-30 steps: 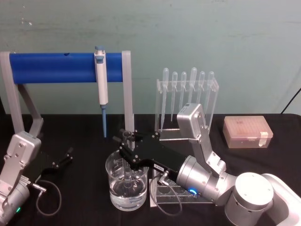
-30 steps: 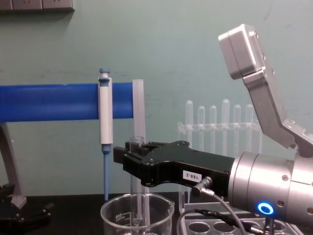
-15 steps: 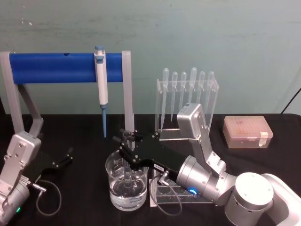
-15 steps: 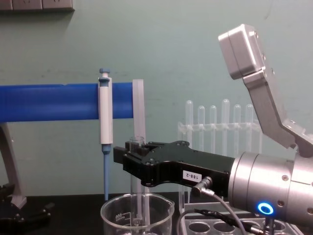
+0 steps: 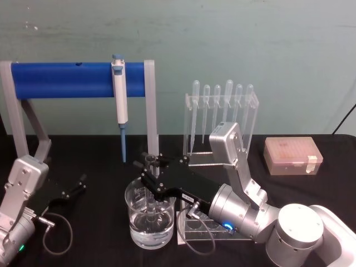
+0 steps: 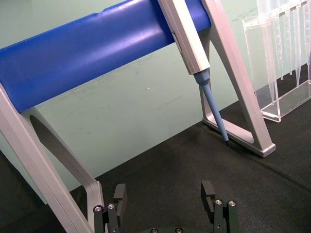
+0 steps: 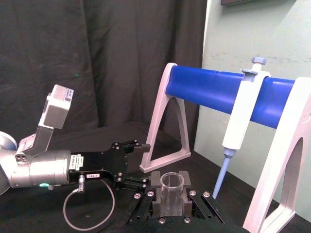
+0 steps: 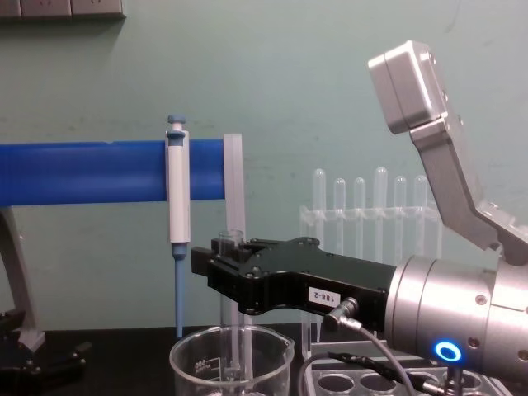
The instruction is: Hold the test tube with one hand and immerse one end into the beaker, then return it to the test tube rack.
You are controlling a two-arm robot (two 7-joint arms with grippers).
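My right gripper (image 5: 151, 168) is shut on the test tube (image 8: 232, 241) just below its open rim and holds it upright. The tube's lower part (image 8: 239, 351) reaches down inside the beaker (image 5: 149, 218), which stands on the black table and holds clear water. The right wrist view looks down on the tube's rim (image 7: 171, 183), clamped between the black fingers (image 7: 156, 184). My left gripper (image 5: 75, 187) rests open near the table's left edge, away from the beaker, with nothing between its fingers (image 6: 119, 196).
A white-and-blue pipettor (image 5: 119, 100) hangs on a blue bar stand (image 5: 61, 79) behind the beaker. An acrylic rack of pipettes (image 5: 222, 111) stands at the back. A clear tube rack (image 5: 208, 228) lies under my right wrist, and a pink tip box (image 5: 292, 156) is at the right.
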